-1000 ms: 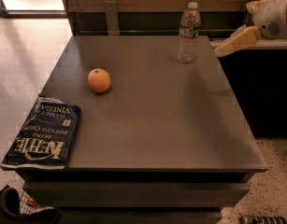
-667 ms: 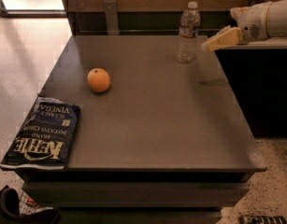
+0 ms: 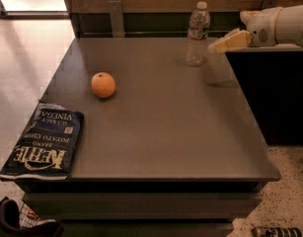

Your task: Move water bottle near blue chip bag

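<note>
At the lower left of the frame the blue chip bag (image 3: pixel 42 144) lies flat on the near left corner of the table (image 3: pixel 166 127). It is a dark navy, slightly crinkled foil packet with cream lettering that reads upside down, and its white edge hangs just over the table's front lip. Up and to the right of it sits an orange (image 3: pixel 103 85), round and dimpled, well apart from the bag. The tabletop is a smooth, matte grey-brown square slab with a thick edge.

At the upper centre-right, near the far edge, the water bottle (image 3: pixel 197 36) stands upright. It is clear ribbed plastic with a white cap and a thin label band, and it is far from the bag.

Just beside the bottle's right side, at label height, is the gripper (image 3: pixel 216 46), a cream, wedge-shaped tip pointing left from a white rounded arm (image 3: pixel 284 26) in the upper right. Nothing shows in its grasp. Whether it touches the bottle cannot be told, but it is spread open
</note>
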You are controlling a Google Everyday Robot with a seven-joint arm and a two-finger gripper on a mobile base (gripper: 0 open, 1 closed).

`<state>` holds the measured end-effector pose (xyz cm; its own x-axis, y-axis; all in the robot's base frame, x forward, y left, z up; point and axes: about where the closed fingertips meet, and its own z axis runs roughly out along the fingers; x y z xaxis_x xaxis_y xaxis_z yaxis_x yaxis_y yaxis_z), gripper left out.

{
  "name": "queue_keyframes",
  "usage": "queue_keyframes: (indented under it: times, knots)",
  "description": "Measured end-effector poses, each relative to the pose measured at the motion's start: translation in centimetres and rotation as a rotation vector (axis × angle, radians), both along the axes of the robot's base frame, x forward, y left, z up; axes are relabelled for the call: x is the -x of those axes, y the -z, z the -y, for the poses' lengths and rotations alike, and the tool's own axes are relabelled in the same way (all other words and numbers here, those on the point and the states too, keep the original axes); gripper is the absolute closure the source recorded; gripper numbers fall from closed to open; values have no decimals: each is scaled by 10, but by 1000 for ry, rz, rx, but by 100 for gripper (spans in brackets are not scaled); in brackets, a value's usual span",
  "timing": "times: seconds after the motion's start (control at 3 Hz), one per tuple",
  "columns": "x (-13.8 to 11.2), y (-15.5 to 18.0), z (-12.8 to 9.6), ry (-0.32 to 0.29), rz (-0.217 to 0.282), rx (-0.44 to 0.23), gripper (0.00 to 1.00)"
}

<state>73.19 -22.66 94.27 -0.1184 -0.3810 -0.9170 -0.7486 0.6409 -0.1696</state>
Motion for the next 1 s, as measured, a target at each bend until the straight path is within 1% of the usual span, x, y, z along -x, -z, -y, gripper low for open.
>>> queue_keyframes:
  times: [0.33, 0.67, 1.0]
  knots:
    - [-32, 9, -15, 10, 16, -159, 0]
    - [-49, 14, -26, 9, 19, -237, 0]
    - [-57, 19, -34, 0, 18, -270, 0]
